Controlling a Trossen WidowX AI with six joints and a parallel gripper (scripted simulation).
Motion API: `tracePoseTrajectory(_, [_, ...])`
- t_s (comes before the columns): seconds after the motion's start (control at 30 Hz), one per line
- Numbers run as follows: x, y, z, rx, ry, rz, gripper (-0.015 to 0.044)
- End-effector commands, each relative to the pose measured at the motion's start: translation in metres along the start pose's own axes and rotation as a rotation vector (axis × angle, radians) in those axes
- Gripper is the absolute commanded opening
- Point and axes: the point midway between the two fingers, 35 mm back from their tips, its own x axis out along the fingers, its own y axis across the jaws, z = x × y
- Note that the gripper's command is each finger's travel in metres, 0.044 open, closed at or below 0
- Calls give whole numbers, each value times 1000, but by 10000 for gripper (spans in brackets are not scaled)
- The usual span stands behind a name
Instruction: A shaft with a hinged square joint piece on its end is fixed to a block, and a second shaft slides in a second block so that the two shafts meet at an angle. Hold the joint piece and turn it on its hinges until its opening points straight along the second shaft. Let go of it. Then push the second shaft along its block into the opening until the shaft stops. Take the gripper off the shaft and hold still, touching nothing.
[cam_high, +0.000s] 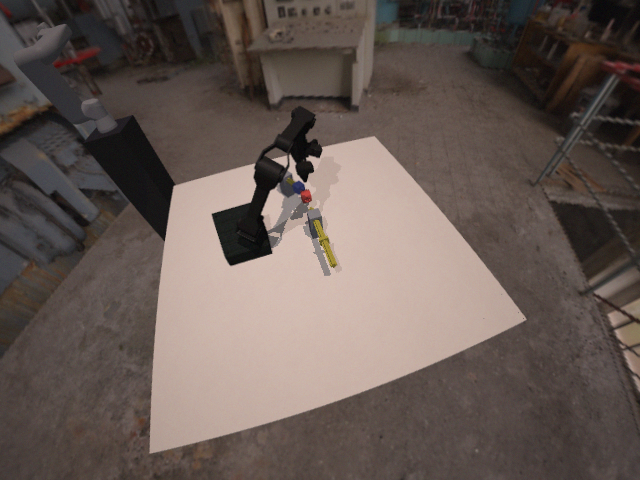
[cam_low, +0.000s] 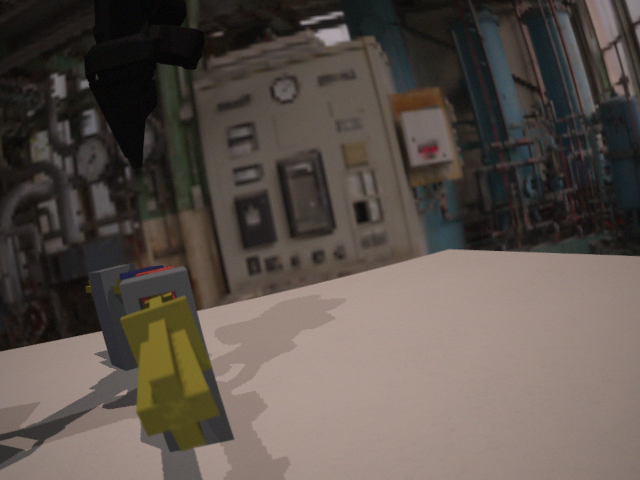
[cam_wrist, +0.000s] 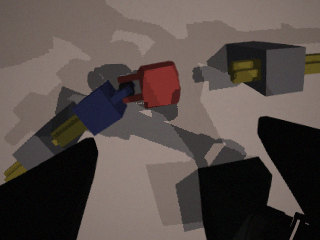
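The red joint piece (cam_high: 306, 196) (cam_wrist: 161, 85) hangs by its fork on the blue hinge part (cam_high: 298, 187) (cam_wrist: 99, 109), on the first yellow shaft (cam_wrist: 70, 131) in the first grey block (cam_high: 286, 186) (cam_low: 111, 320) (cam_wrist: 34, 151). Its far end points roughly at the second yellow shaft (cam_high: 325, 242) (cam_low: 175, 400) (cam_wrist: 244, 71). That shaft's tip shows just at the second grey block (cam_high: 314, 217) (cam_wrist: 285, 70), apart from the red piece. The inside of the opening is hidden. My gripper (cam_wrist: 178, 135) is open and empty, high above the parts, touching nothing.
The arm's dark base plate (cam_high: 224, 232) lies beside the blocks on the pale table top (cam_high: 361, 335) (cam_low: 439, 372). The second shaft's long yellow rear part sticks out from its block, away from the joint. A black pedestal (cam_high: 136, 175) stands at the left edge.
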Motion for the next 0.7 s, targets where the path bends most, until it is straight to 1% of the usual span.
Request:
tracePoseTrajectory(0.0, [4,-7,1,90,21,28,440])
tracePoseTrajectory(0.67, [27,-51,8,741,165,214,440])
